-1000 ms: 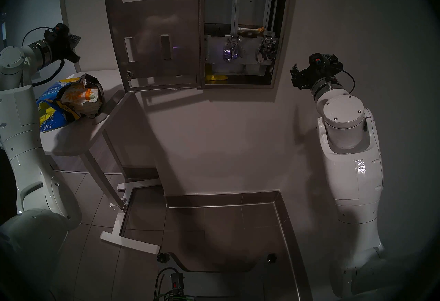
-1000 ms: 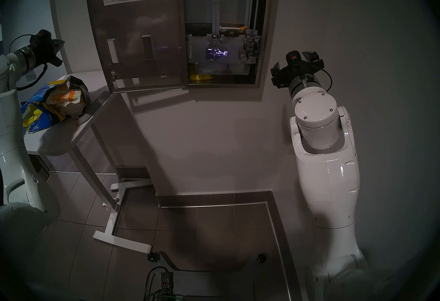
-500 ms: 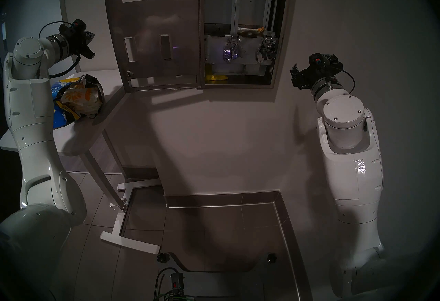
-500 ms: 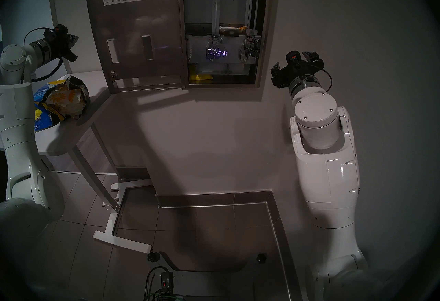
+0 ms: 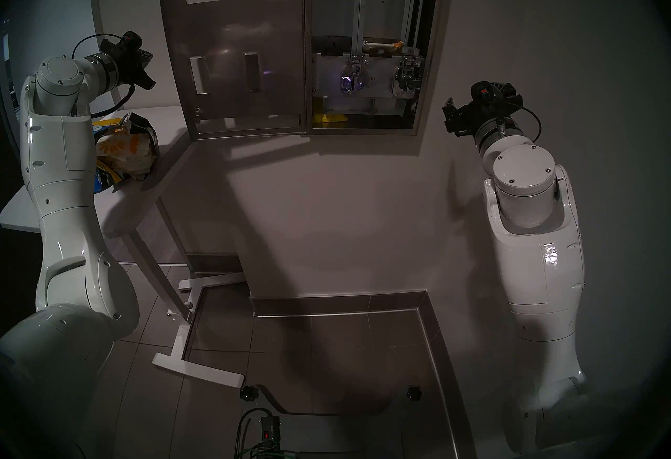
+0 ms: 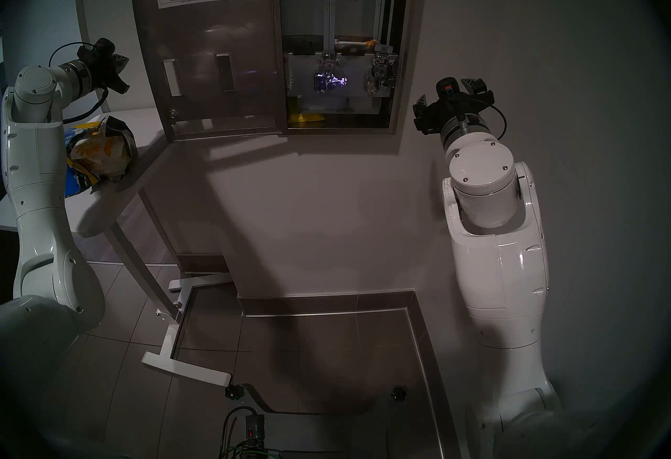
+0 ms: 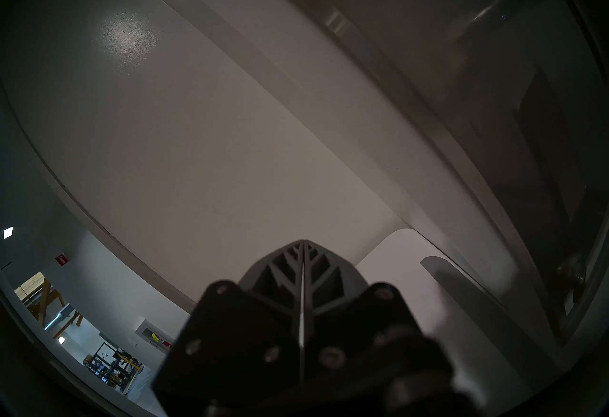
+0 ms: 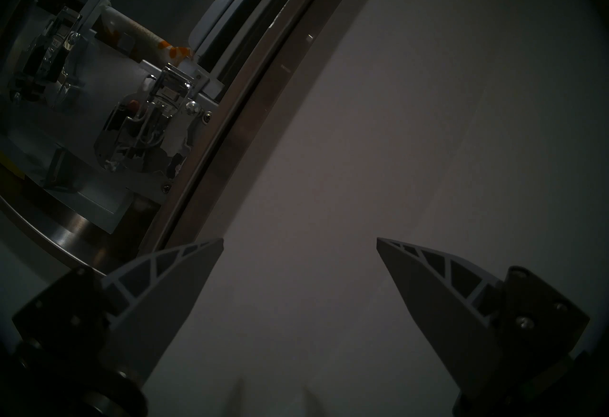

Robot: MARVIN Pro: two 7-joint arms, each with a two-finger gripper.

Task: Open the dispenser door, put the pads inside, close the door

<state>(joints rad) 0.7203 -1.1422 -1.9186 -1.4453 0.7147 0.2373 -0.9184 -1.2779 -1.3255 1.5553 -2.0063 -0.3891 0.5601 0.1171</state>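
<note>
I am holding the left gripper (image 5: 147,70) with its fingers pressed together, empty, just left of the tall brushed-steel dispenser door (image 5: 236,59), which is hanging open. The flower-printed white pads (image 5: 125,153) are sitting below those fingers, in the torn blue-and-yellow bag (image 5: 103,178). The right gripper (image 8: 300,248) is waiting with fingers spread, right of the steel dispenser cabinet (image 5: 366,37).

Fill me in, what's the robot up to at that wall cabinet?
Restocking the dispenser. The dispenser door hangs open; one flower-print pad sits above the levers, a yellow one at the bottom. The left pincer, shut and empty, is beside the door's outer edge. The right pincer is open, idle by the wall.
</note>
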